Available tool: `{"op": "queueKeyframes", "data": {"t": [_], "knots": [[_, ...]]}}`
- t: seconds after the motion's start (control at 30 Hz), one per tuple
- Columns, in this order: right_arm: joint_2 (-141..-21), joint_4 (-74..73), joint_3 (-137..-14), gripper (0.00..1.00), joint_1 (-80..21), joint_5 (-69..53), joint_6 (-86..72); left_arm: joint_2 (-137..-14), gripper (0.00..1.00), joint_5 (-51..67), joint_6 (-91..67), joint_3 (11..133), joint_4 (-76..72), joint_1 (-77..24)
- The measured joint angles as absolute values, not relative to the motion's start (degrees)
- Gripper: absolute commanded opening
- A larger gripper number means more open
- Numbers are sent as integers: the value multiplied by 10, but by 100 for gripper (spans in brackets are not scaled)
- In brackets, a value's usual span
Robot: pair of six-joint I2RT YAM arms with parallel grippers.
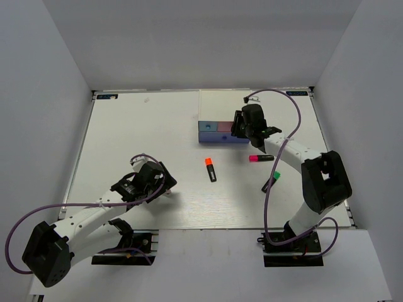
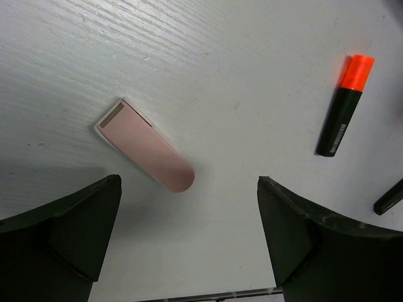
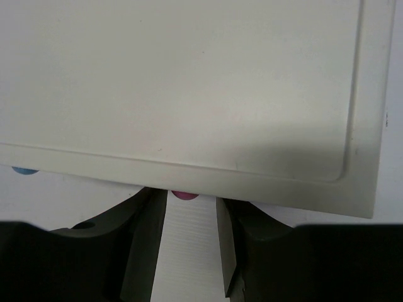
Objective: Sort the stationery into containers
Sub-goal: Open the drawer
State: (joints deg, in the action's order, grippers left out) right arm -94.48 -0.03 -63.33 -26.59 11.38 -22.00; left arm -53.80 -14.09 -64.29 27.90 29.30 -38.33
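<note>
The containers are the drawers of a small white box [image 1: 217,108], with blue [image 1: 206,128], pink [image 1: 221,128] and wide blue-purple [image 1: 217,139] fronts. My right gripper [image 1: 238,129] is at the box front. In the right wrist view the right gripper [image 3: 191,207] is open, its fingers either side of the pink knob [image 3: 184,195] without touching it. A blue knob [image 3: 25,170] peeks out at the left. My left gripper [image 2: 189,182] hangs open just short of a pink oval eraser [image 2: 146,153]. Orange [image 1: 211,168], pink [image 1: 260,158] and green [image 1: 272,181] highlighters lie on the table.
The white box lid [image 3: 189,82] fills most of the right wrist view. In the left wrist view the orange highlighter [image 2: 344,106] lies to the right, and a black end of another thing [image 2: 389,198] shows at the right edge. Grey walls close in the table.
</note>
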Motion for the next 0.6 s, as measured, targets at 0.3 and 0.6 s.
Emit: {"op": "queueKeyframes", "data": {"t": [0.3,0.6], "knots": [[-957,2,-639,7,-266,134,-244,-539,99,-139,-643,279,293,-383],[-951,14,-627,0,-265,121,-239,-575,99,-138,-639,291,290,-383]]}}
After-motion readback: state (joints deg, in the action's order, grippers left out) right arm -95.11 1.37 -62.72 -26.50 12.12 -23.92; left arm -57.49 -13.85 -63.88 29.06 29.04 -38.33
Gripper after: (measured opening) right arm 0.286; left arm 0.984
